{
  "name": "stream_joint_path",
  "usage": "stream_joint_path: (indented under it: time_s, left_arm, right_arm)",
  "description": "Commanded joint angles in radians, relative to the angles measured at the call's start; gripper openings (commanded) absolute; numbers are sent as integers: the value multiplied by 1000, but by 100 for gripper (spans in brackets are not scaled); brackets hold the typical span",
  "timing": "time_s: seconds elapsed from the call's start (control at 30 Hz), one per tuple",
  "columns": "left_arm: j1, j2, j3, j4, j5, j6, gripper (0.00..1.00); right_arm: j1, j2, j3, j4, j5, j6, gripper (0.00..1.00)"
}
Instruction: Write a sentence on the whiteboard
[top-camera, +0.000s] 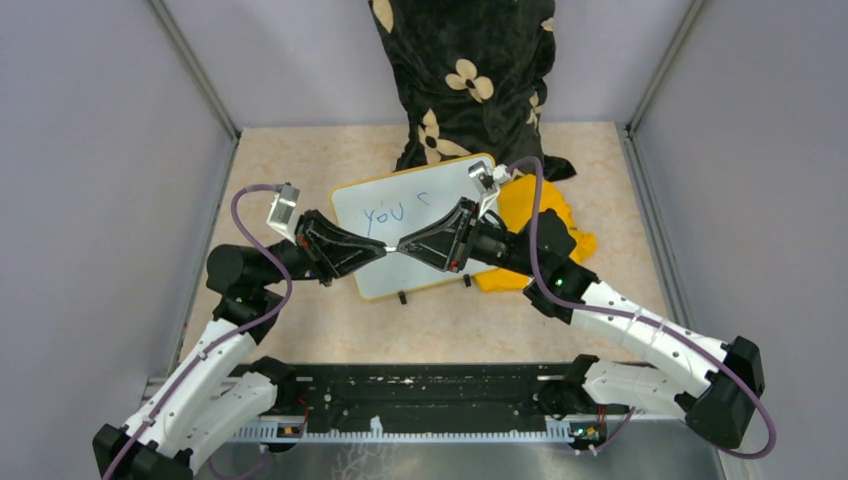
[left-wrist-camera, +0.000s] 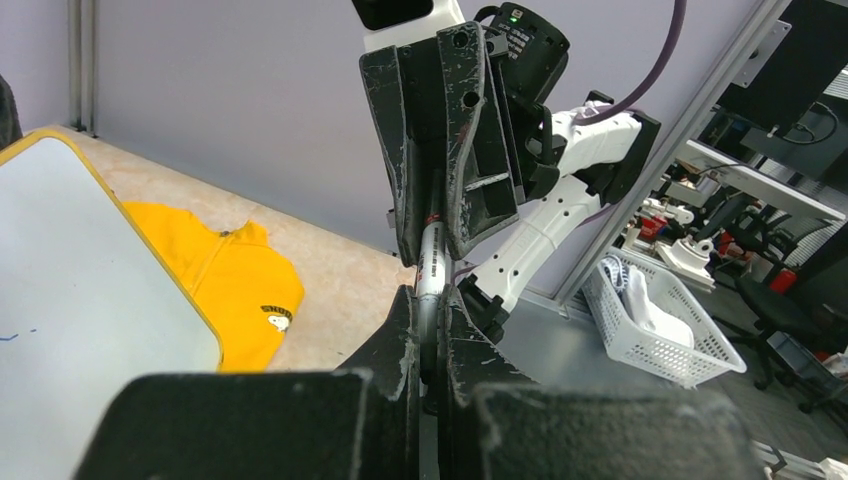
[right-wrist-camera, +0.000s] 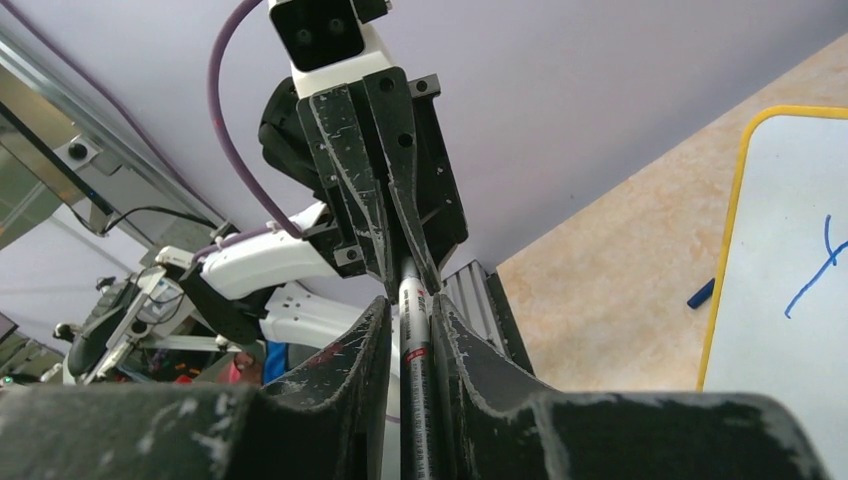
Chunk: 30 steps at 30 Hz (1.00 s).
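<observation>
A: Surface?
B: Beige marbled tabletop (top-camera: 300, 160), grey walls, 1 black floral fabric (top-camera: 470, 80) at the back.
A: Left to right?
B: 2 arms. Left gripper (top-camera: 383, 247) is clamped on 1 slim grey marker (left-wrist-camera: 432, 275). Right gripper (top-camera: 407, 247) pinches its other end, tip to tip w/ the left.
A: Board?
B: 1 whiteboard (top-camera: 385, 280) flat at table centre, under both grippers. Glossy, rounded corners, yellow frame, 2 black clips (top-camera: 400, 297) on near edge. Blue sentence (top-camera: 383, 213) reads "you" + 1 stroke. 1 crumpled yellow cloth (top-camera: 575, 240) touches its right side.

On the whiteboard (top-camera: 446, 186), blue sentence (top-camera: 383, 212): "you"
</observation>
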<state>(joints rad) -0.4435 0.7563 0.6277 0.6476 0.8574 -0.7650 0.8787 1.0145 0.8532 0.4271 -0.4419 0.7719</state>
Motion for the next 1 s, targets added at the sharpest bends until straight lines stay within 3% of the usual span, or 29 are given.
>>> stream_joint_path:
  time_s: [0.0,0.13,0.2,0.23,0.4,0.47,0.63,0.77,0.87,0.97]
  left_arm:
    - [-3,0,24,-29,-12,24,0]
    - [-3,0,19,-30,-9,28,0]
    - [-3,-3,18,-37,-15,39,0]
    - [-2,-5,18,-46,-21,44,7]
    - [-3,-37,15,-117,-114,102,81]
    - [-2,-75,15,-169,-195,147,98]
    - [-3,-177,0,-333,-575,201,99]
    - [-3,-116,67,-551,-771,309,99]
    - [-3,-39,125,-683,-938,317,99]
    - [-3,-14,109,-676,-1039,333,99]
  right_arm:
    - [0,-15,41,101,-38,27,18]
    - [-1,-14,35,127,-47,38,1]
    - [0,-18,31,131,-47,39,0]
    - [0,-23,29,133,-47,37,0]
    - [0,-85,24,49,28,-25,0]
    - [0,-132,24,-36,108,-84,0]
    - [0,-257,10,-285,421,-246,0]
    - [-1,-292,11,-489,710,-363,0]
    - [0,-282,13,-576,848,-417,0]
    - [-1,-280,-3,-575,900,-452,0]
